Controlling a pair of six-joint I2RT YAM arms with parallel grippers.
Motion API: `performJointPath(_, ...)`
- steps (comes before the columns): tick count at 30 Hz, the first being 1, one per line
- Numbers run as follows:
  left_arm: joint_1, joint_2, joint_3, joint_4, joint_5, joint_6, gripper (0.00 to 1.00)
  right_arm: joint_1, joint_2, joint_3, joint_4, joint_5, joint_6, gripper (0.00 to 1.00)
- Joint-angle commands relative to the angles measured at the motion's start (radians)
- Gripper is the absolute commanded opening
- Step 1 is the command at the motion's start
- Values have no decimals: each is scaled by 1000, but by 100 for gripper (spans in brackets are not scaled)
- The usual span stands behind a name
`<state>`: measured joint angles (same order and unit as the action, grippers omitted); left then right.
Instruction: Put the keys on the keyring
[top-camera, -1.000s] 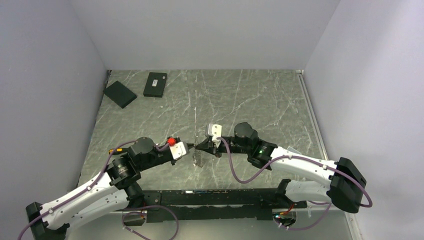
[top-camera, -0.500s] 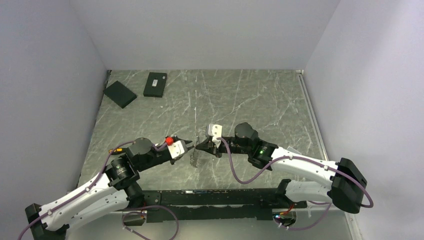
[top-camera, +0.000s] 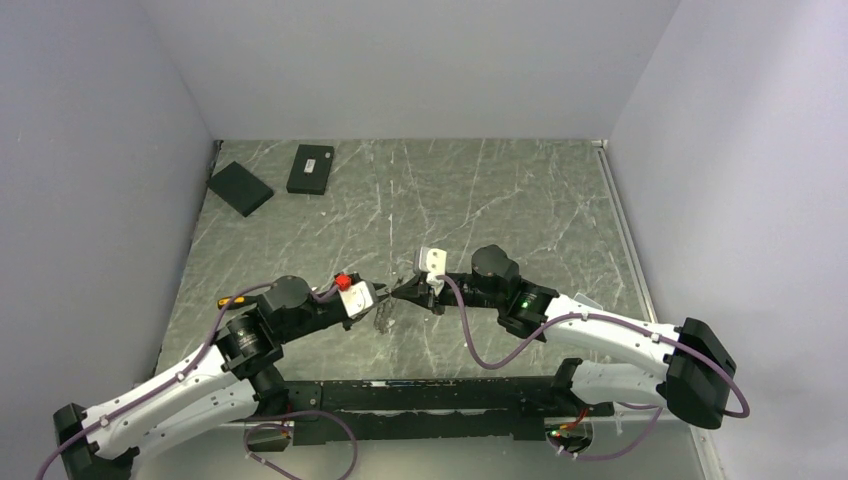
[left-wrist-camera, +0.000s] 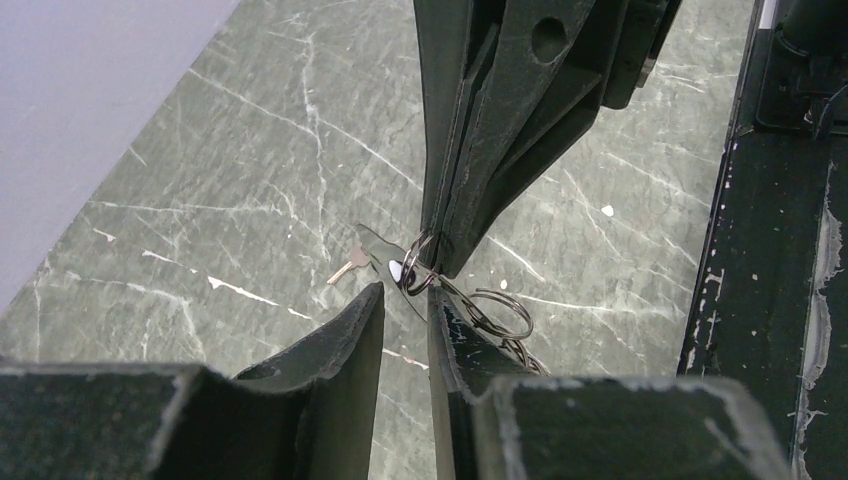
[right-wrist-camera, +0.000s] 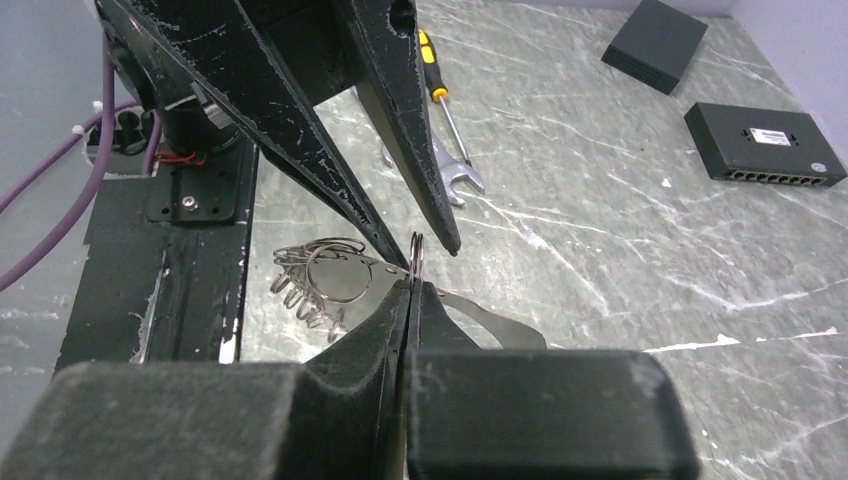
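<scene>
The right hand (right-wrist-camera: 408, 285) is pressed together, pinching the keyring (right-wrist-camera: 416, 252) by its lower edge and holding it upright above the table (top-camera: 520, 200), near the front-centre. The left hand (left-wrist-camera: 405, 293) is spread, with one fingertip either side of the keyring. The keys (right-wrist-camera: 318, 285) hang as a bunch just beside the keyring, under the left hand. Contact with the table cannot be determined.

White arm links (top-camera: 170, 395), black joints (top-camera: 245, 345), looping purple cables (top-camera: 466, 335).
</scene>
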<state>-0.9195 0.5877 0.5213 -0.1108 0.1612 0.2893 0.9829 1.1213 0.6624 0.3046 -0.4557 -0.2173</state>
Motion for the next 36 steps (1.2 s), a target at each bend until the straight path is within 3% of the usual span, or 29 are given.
performJointPath(1, 1, -2, -12, 91, 18, -26, 29, 5, -24, 26, 67, -21, -5, 0)
performJointPath(14, -1, -6, -8, 84, 18, -9, 15, 8, -4, 33, 55, -34, -10, 0)
performJointPath(28, -1, -36, -25, 103, 8, -21, 17, 14, 14, 42, 34, -38, -17, 0)
performJointPath(31, -1, -32, -26, 103, 15, -22, 12, 16, 14, 42, 34, -38, -17, 0)
performJointPath(33, 0, -24, -24, 102, 25, -19, 0, 16, 10, 41, 39, -39, -17, 0)
performJointPath(36, 0, -19, -25, 103, 27, -25, 0, 17, 8, 40, 40, -39, -16, 0)
